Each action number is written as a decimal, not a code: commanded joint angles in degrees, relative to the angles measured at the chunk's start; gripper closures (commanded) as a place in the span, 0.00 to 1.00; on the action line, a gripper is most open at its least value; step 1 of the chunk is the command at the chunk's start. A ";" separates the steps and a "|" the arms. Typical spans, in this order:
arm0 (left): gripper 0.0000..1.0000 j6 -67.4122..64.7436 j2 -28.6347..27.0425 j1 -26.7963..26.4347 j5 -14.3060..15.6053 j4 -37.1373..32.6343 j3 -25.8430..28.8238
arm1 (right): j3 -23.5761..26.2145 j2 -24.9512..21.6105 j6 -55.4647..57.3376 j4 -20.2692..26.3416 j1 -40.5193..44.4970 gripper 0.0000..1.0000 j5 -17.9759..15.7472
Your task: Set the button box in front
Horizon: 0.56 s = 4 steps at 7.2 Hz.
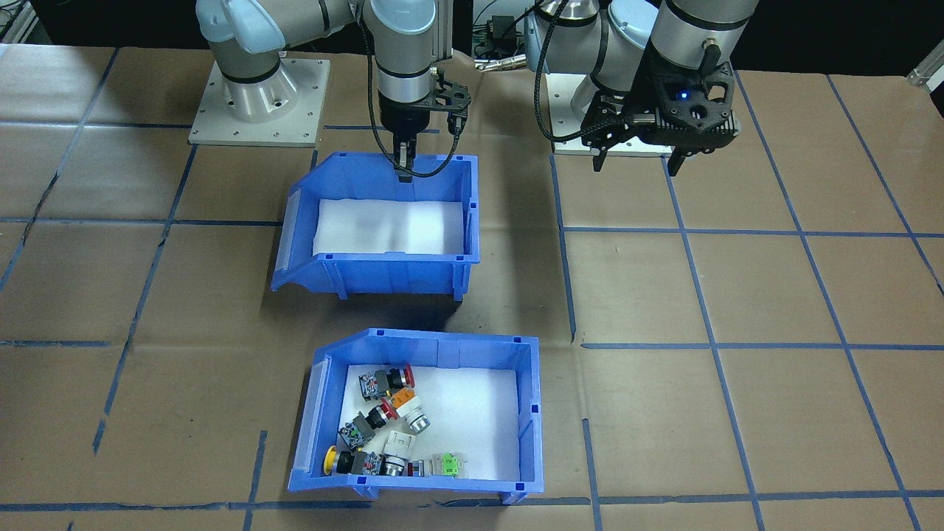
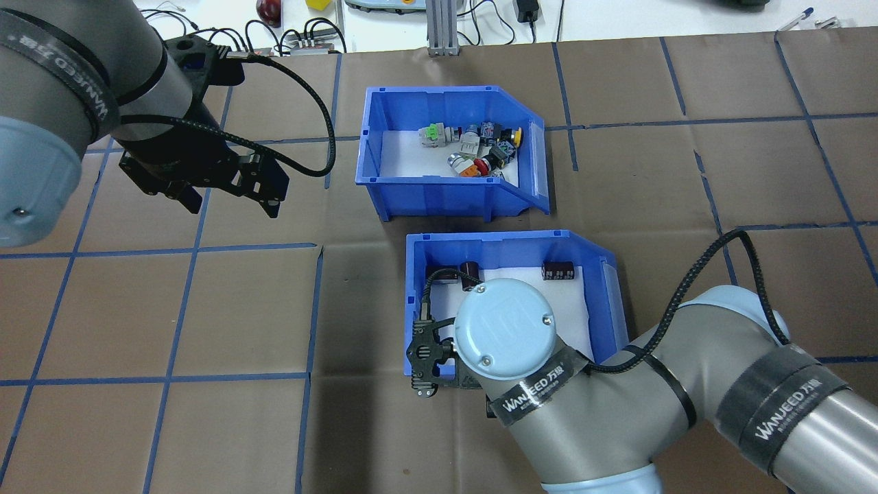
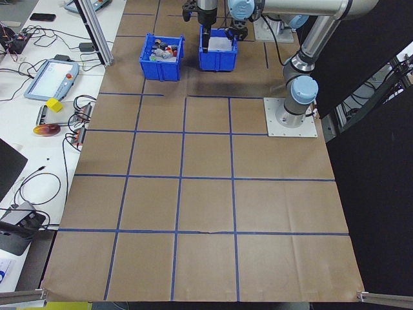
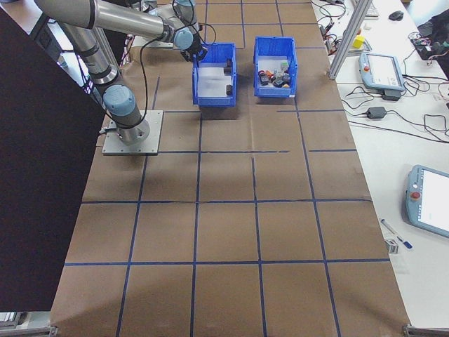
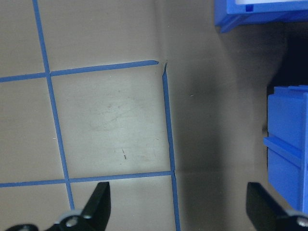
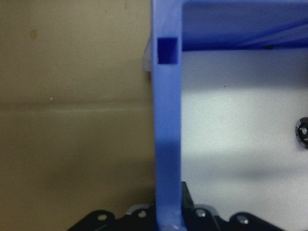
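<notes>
The button box (image 1: pixel 420 413) (image 2: pixel 446 144) is a blue bin with a white liner and several red, yellow, green and white push-button switches (image 1: pixel 383 428). It stands on the operators' side of the table. A second blue bin (image 1: pixel 376 221) (image 2: pixel 507 295), holding only three small dark parts (image 2: pixel 559 269), sits between the button box and the robot. My right gripper (image 1: pixel 404 164) (image 6: pixel 168 211) is shut on that second bin's robot-side wall, which runs between the fingers in the right wrist view. My left gripper (image 1: pixel 636 158) (image 2: pixel 230 199) (image 5: pixel 178 199) hangs open over bare table, well away from both bins.
Brown paper with blue tape lines (image 1: pixel 708 324) covers the table. Both arm bases (image 1: pixel 258 96) stand at the robot's edge. Beyond the far edge lie cables (image 2: pixel 302 38) and, in the side views, teach pendants (image 4: pixel 382 70).
</notes>
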 commanded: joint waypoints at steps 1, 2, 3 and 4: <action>0.02 1.71 0.26 1.11 -0.02 0.30 -0.49 | -0.15 1.43 1.69 -1.71 0.55 0.47 -0.10; 0.02 6.34 0.26 1.11 -0.11 0.82 -0.41 | -0.50 1.00 2.83 -1.71 0.55 0.02 -0.10; 0.02 5.95 0.26 1.02 -0.37 0.82 -0.41 | -1.89 0.29 2.93 -0.50 0.46 0.00 -0.37; 0.01 5.69 0.35 0.67 -1.24 0.74 -0.41 | -3.56 -1.28 2.93 2.30 0.37 0.00 -0.28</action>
